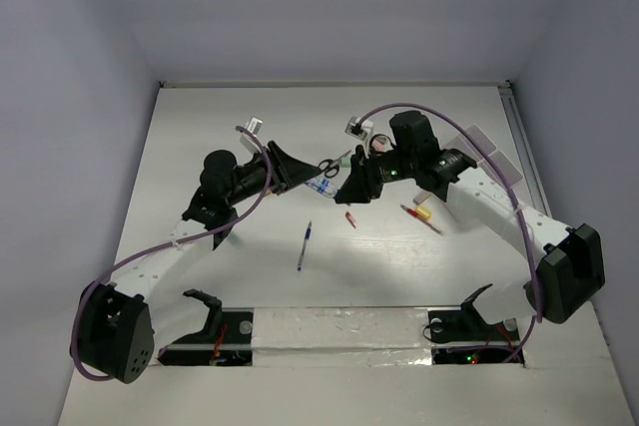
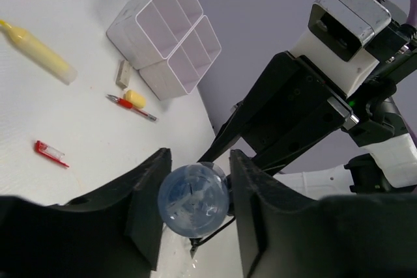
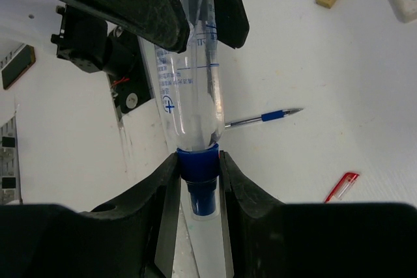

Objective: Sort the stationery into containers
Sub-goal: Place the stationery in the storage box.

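Note:
A clear glue bottle [image 1: 321, 187] with a blue cap [image 3: 199, 164] hangs between my two grippers above the table. My left gripper [image 1: 300, 175] is closing on its round base [image 2: 193, 200]. My right gripper [image 1: 344, 192] is shut on the blue cap. The black scissors [image 1: 329, 167] lie just behind the bottle. The blue-white pen [image 1: 304, 244] lies nearer me and also shows in the right wrist view [image 3: 264, 117]. The white organiser tray [image 2: 166, 30] [image 1: 499, 157] stands at the right, behind my right arm. The red pencil [image 2: 130, 107] and pale yellow marker [image 2: 39, 50] lie near it.
A small red bit [image 1: 350, 218] lies right of the pen. A tan eraser [image 2: 122, 73] and a yellow bit [image 2: 135, 99] lie beside the tray. Small white objects sit at the back [image 1: 253, 127] and by my right wrist [image 1: 355, 128].

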Controlling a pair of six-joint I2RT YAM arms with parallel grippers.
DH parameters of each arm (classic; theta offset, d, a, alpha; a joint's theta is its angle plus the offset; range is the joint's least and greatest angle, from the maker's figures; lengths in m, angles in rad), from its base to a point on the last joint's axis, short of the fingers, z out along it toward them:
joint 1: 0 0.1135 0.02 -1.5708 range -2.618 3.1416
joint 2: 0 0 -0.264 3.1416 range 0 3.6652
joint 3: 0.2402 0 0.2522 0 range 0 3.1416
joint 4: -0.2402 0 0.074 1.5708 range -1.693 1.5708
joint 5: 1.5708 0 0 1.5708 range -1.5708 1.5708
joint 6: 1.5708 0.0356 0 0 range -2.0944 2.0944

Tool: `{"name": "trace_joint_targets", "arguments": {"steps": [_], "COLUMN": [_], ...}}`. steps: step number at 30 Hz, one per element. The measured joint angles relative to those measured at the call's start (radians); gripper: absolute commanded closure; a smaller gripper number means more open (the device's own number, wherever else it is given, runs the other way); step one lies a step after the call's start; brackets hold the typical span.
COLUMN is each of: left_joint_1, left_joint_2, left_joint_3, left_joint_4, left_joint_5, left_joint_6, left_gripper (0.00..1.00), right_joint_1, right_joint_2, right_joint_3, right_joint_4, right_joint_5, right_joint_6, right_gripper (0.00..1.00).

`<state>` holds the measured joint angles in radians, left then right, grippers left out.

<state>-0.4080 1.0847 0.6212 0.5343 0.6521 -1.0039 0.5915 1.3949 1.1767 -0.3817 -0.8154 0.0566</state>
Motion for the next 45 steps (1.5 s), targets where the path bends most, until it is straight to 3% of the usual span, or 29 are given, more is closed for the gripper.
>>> {"name": "trace_joint_targets", "arguments": {"steps": [8, 11, 12, 16, 17, 18, 19, 20, 23, 27, 31, 35, 41, 45], "left_joint_1": [0.005, 0.005, 0.005, 0.006, 0.006, 0.006, 0.006, 0.008, 0.016, 0.027, 0.038, 0.040, 0.039, 0.039], "left_joint_2": [0.001, 0.001, 0.001, 0.000, 0.000, 0.000, 0.000, -0.001, -0.011, -0.054, -0.109, -0.155, -0.200, -0.238], "left_joint_3": [0.000, 0.000, 0.000, 0.000, 0.000, 0.000, 0.000, 0.000, 0.000, -0.002, -0.029, -0.106, -0.227, -0.251], "left_joint_4": [-0.015, -0.025, -0.019, -0.015, -0.013, -0.008, -0.003, 0.002, 0.018, 0.065, 0.183, 0.322, 0.465, 0.490], "left_joint_5": [0.026, 0.035, 0.037, 0.035, 0.033, 0.030, 0.027, 0.024, 0.019, 0.001, -0.051, -0.119, -0.211, -0.245], "left_joint_6": [0.006, 0.003, 0.005, 0.003, 0.000, -0.002, -0.005, -0.008, -0.026, -0.057, -0.106, -0.174, -0.252, -0.267], "left_gripper": [0.63, 0.82, 0.97, 1.00, 1.00, 1.00, 1.00, 1.00, 1.00, 1.00, 1.00, 1.00, 1.00, 1.00], "right_joint_1": [0.006, 0.006, 0.006, 0.006, 0.006, 0.006, 0.006, 0.006, 0.007, 0.005, 0.006, 0.015, 0.090, 0.141], "right_joint_2": [0.011, 0.019, 0.020, 0.021, 0.020, 0.020, 0.019, 0.017, -0.013, -0.127, -0.208, -0.185, -0.092, -0.010], "right_joint_3": [0.009, 0.023, 0.024, 0.026, 0.026, 0.026, 0.026, 0.025, -0.003, -0.158, -0.357, -0.473, -0.480, -0.427], "right_joint_4": [-0.001, -0.003, -0.003, -0.003, -0.002, 0.002, 0.008, 0.017, 0.109, 0.346, 0.681, 0.967, 1.276, 1.385], "right_joint_5": [-0.003, 0.005, 0.006, 0.015, 0.019, 0.024, 0.032, 0.039, 0.076, 0.103, 0.101, 0.125, 0.184, 0.233], "right_joint_6": [-0.001, -0.007, -0.008, -0.007, -0.005, 0.001, 0.008, 0.018, 0.076, 0.203, 0.403, 0.582, 0.721, 0.763], "right_gripper": [1.00, 1.00, 1.00, 0.99, 0.93, 0.77, 0.67, 0.46, 0.17, 0.00, 0.00, 0.00, 0.00, 0.09]}}
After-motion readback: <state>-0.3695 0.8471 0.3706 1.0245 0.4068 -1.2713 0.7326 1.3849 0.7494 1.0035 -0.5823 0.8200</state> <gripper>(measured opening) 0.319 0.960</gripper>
